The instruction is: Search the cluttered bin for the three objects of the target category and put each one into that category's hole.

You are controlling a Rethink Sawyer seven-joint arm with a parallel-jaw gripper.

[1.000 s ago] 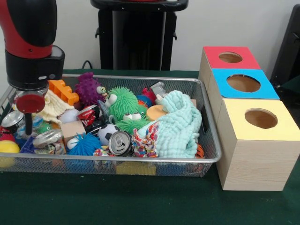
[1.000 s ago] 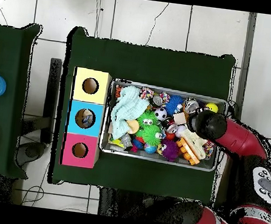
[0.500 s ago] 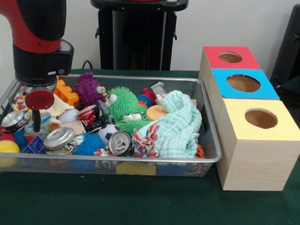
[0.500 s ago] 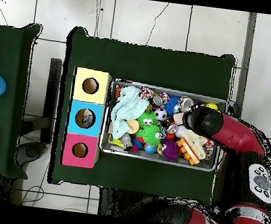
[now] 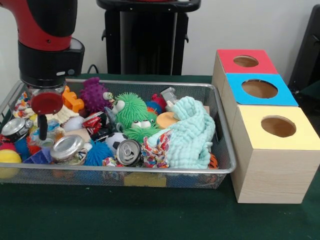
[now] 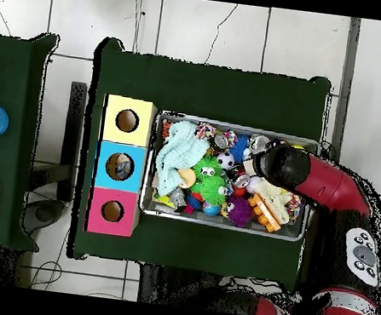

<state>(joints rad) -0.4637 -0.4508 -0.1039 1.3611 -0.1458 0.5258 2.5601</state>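
A wire-mesh bin (image 5: 150, 170) holds a jumble of toys. Four drink cans show in it: one on its side at the left edge (image 5: 13, 128), one silver can (image 5: 66, 148) near the front left, one end-on (image 5: 128, 151) at the front middle, one crushed red can near the middle. My gripper (image 5: 43, 131) hangs low in the bin's left part, just left of the silver can and above a blue block (image 5: 36, 156). In the overhead view the arm's end (image 6: 280, 168) covers the gripper. Three boxes with round holes stand right of the bin: red (image 5: 246, 61), blue (image 5: 259, 89), yellow (image 5: 278, 126).
A mint cloth (image 5: 192, 134) lies over the bin's right side. Green fuzzy toys (image 5: 131, 109), a purple spiky toy (image 5: 93, 94), an orange brick (image 5: 70, 97), a small football (image 5: 115, 140) and a yellow ball (image 5: 8, 157) crowd the rest. Dark green cloth (image 5: 150, 212) covers the table.
The arm has moved rightward in the front view, further over the bin's left part. The silver can beside the gripper has shifted a little to the right.
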